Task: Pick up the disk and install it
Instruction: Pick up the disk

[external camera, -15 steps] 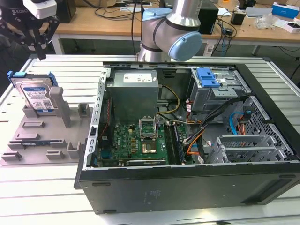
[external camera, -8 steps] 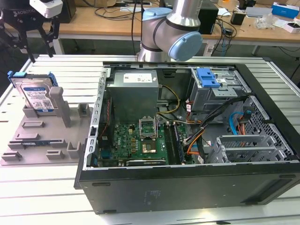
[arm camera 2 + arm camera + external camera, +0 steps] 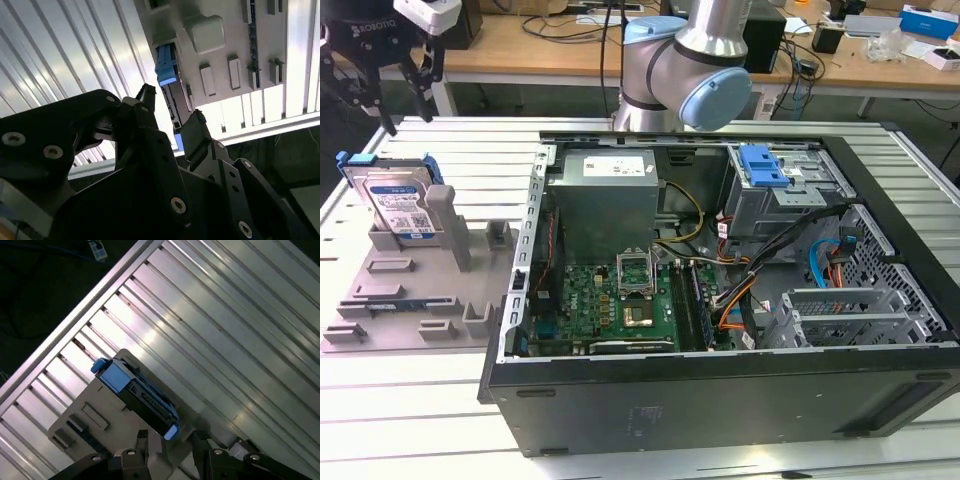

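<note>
The disk (image 3: 395, 196) is a silver drive with a white-and-blue label in a bright blue bracket. It stands tilted on edge in a grey holder at the exterior view's left. My gripper (image 3: 405, 98) hangs open some way above it, with nothing between its black fingers. In the second wrist view the disk (image 3: 170, 92) shows edge-on beyond the gap of the gripper (image 3: 172, 106). In the first wrist view the disk (image 3: 137, 397) lies just past the gripper (image 3: 170, 437), apart from both fingers.
The grey holder tray (image 3: 410, 295) has several posts and slots. An open computer case (image 3: 880, 330) lies to the exterior view's right, with a grey power-supply box (image 3: 605, 195), a motherboard (image 3: 610, 300) and a blue-latched drive cage (image 3: 765, 165). The arm's base (image 3: 690, 60) stands behind it.
</note>
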You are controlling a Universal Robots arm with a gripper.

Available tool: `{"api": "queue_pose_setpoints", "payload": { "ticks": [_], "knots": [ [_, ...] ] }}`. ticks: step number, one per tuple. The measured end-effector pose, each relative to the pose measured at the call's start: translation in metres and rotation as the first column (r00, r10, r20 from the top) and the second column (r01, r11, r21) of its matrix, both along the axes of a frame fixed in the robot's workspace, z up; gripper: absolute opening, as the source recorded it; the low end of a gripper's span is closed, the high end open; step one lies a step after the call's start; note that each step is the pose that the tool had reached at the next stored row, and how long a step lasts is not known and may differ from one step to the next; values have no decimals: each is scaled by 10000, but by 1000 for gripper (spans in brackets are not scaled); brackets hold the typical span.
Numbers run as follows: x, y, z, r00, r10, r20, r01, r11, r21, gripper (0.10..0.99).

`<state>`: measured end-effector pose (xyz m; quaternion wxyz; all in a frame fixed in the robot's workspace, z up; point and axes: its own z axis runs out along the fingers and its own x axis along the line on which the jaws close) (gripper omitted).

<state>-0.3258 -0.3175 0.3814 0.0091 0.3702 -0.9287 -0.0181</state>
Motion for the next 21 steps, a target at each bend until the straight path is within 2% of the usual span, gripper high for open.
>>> {"api": "queue_pose_setpoints", "payload": {
  "ticks": [3,6,8,10,11,13,14,15,16,18,19,21],
  "knots": [
    [0,0,-4,9979,642,2,-642,9979,-11,482],
    [0,0,-8,9920,1266,28,-1266,9920,-18,482],
    [0,0,-15,9817,1903,67,-1903,9817,-29,482],
    [0,0,-19,9733,2293,81,-2293,9734,-39,482],
    [0,0,-22,9640,2658,95,-2658,9640,-48,482],
    [0,0,-32,9368,3496,128,-3495,9369,-72,482],
    [0,0,-35,9265,3761,138,-3760,9266,-81,482],
    [0,0,-37,9199,3920,144,-3919,9200,-85,482],
    [0,0,-39,9107,4128,152,-4127,9108,-92,482],
    [0,0,-47,8811,4726,178,-4724,8813,-116,482],
    [0,0,-49,8749,4839,190,-4837,8751,-126,482],
    [0,0,-56,8586,5122,218,-5119,8589,-152,482]
  ]
}}
